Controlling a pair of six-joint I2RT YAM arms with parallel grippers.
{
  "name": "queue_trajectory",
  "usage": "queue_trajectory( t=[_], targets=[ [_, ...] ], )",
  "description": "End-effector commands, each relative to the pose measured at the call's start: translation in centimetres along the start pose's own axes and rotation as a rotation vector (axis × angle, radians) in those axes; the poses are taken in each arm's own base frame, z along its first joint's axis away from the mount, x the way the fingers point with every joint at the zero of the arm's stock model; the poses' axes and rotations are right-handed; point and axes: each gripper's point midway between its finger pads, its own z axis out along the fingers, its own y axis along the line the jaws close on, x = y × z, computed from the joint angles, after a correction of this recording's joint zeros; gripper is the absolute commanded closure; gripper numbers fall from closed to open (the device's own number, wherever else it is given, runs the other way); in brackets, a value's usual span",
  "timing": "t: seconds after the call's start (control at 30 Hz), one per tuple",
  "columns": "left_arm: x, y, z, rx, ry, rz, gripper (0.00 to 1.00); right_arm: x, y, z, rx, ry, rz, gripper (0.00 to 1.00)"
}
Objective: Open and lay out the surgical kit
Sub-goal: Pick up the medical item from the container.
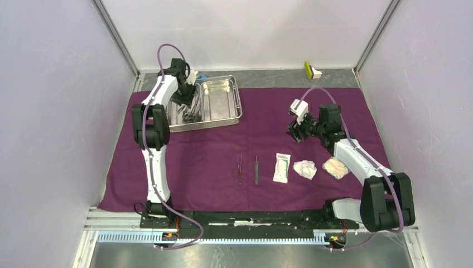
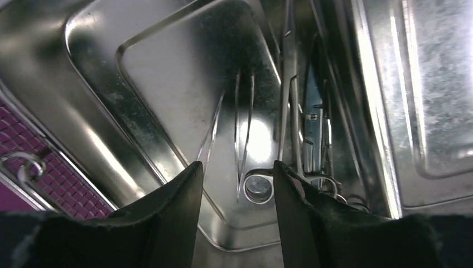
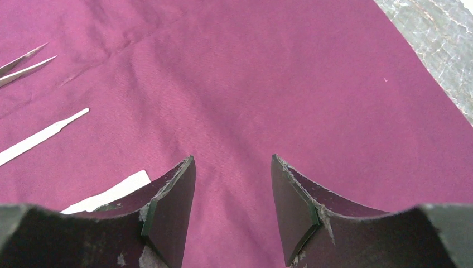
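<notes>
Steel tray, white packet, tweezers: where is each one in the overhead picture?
steel tray (image 1: 222, 100): top view, bare floor of its right compartment.
white packet (image 1: 282, 168): top view, middle of the packet.
tweezers (image 1: 240, 169): top view, midway along their length.

Purple cloth (image 1: 268, 139), silver tray (image 1: 220, 101) — white packet (image 1: 281, 167)

Top: high, down over whole counter (image 1: 268, 78), covering both. Left wrist: close inside tray (image 2: 167, 84). Right wrist: close above cloth (image 3: 279, 84).
</notes>
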Motion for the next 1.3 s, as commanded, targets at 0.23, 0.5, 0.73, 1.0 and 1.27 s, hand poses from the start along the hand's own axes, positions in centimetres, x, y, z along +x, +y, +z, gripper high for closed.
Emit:
queue_trajectory(
  t=[0.23, 0.5, 0.73, 1.0, 1.27],
  targets=[
    [1.2, 0.2, 1.8, 0.074, 0.047, 0.019, 0.49, -0.9, -1.0, 0.2, 0.009, -0.01, -0.031, 0.41],
    [1.7, 0.4, 2.5, 0.081, 0.064, 0.011, 0.62, -0.7, -0.9, 0.2, 0.007, -0.008, -0.029, 0.41],
    [1.0, 1.0, 2.1, 0.057, 0.046, 0.016, 0.64, -0.7, -0.9, 0.2, 0.008, -0.008, -0.028, 0.41],
    [-0.5, 1.4, 0.1, 0.044, -0.009, 0.018, 0.44, -0.7, -0.8, 0.2, 0.005, -0.011, -0.028, 0.41],
    [-1.2, 1.0, -1.7, 0.063, -0.047, 0.011, 0.43, -0.5, -0.6, 0.3, -0.004, -0.01, -0.021, 0.4]
  ],
)
